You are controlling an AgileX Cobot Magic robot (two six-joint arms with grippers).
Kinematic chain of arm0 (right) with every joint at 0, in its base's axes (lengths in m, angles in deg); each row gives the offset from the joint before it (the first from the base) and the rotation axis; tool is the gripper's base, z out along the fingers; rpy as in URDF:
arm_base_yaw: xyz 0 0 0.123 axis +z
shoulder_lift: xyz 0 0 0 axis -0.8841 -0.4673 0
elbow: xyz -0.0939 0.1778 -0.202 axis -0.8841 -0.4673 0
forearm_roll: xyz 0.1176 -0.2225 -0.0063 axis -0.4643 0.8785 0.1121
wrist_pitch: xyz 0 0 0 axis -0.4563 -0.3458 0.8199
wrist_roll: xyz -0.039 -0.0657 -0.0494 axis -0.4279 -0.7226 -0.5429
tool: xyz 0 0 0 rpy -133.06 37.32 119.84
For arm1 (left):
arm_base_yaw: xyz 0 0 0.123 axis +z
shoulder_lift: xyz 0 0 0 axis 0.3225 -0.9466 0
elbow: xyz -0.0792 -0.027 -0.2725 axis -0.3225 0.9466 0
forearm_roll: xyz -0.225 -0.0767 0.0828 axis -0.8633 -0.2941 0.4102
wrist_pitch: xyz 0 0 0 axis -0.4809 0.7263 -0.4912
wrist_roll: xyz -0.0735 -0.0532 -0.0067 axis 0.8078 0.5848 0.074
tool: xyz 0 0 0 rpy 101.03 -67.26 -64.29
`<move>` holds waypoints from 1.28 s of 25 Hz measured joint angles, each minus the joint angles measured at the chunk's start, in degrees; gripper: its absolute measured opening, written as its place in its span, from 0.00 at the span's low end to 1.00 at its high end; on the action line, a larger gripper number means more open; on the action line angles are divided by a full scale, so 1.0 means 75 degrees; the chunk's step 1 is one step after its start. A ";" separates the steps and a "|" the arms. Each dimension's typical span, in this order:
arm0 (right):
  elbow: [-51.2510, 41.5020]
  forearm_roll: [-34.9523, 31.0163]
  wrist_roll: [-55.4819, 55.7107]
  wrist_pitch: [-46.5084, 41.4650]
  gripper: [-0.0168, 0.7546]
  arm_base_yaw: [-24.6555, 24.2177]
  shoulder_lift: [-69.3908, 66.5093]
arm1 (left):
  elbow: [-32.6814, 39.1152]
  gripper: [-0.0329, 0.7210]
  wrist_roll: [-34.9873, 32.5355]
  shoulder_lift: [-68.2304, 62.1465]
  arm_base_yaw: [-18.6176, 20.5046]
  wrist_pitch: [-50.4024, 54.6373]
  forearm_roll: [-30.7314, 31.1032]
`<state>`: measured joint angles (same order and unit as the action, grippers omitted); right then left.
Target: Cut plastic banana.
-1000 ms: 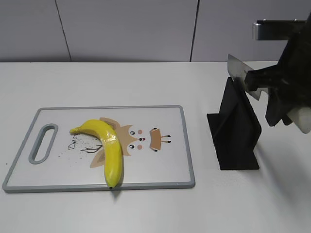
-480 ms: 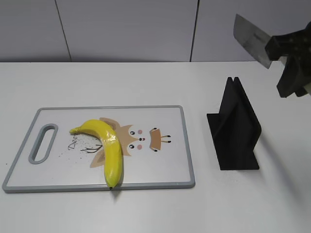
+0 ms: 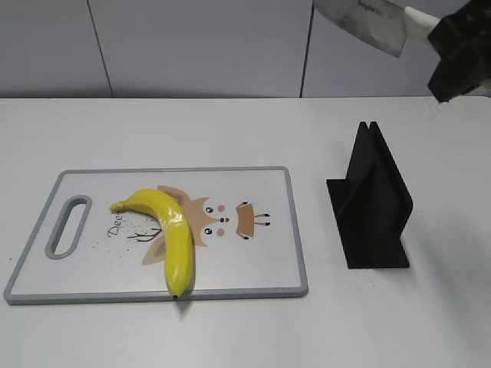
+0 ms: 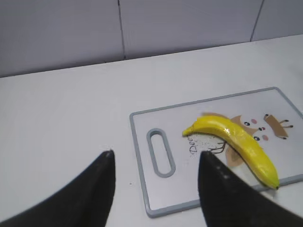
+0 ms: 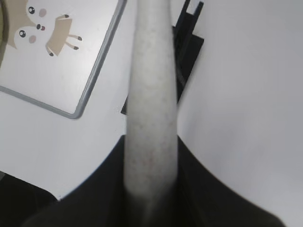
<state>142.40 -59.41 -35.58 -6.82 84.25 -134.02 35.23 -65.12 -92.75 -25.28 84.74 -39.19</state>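
Note:
The plastic banana (image 3: 170,230) is glossy yellow and sharply bent. It lies on the left half of the white cutting board (image 3: 261,261), its dark tip at the board's front edge; it also shows in the left wrist view (image 4: 236,142). My right gripper (image 3: 453,54) is high at the top right, shut on the white handle (image 5: 150,94) of a knife whose steel blade (image 3: 364,19) points left. My left gripper (image 4: 156,158) is open and empty, above the table left of the board's handle slot (image 4: 160,152). It is out of the exterior view.
A black knife stand (image 3: 372,199) stands on the white table right of the board, below the raised knife; it also shows in the right wrist view (image 5: 187,47). The board carries a tan cartoon print (image 3: 222,218). A grey wall runs behind.
My right gripper has lifted the knife out of the black stand and raised it high, swinging the blade to the left. The banana and board have not moved.

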 joint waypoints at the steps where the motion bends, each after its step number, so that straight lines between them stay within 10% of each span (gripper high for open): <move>1: 0.0130 -0.0028 -0.0247 -0.0009 0.27 0.0000 -0.0127 | -0.0076 0.76 -0.0182 -0.0317 0.0000 -0.0136 -0.0160; 19: 0.1163 -0.0491 -0.4623 0.0295 0.27 0.0036 -0.1921 | -0.2235 0.76 -0.5039 -0.5346 -0.0148 -0.0699 -0.2833; 32: 0.1271 -0.1614 -0.8198 0.0529 0.27 0.0853 -0.2982 | -0.4243 0.75 -0.8309 -0.8223 -0.1723 0.0996 -0.3086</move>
<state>151.93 -71.52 -97.06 -2.85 90.65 -156.38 3.40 -127.43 -154.43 -38.20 92.22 -62.34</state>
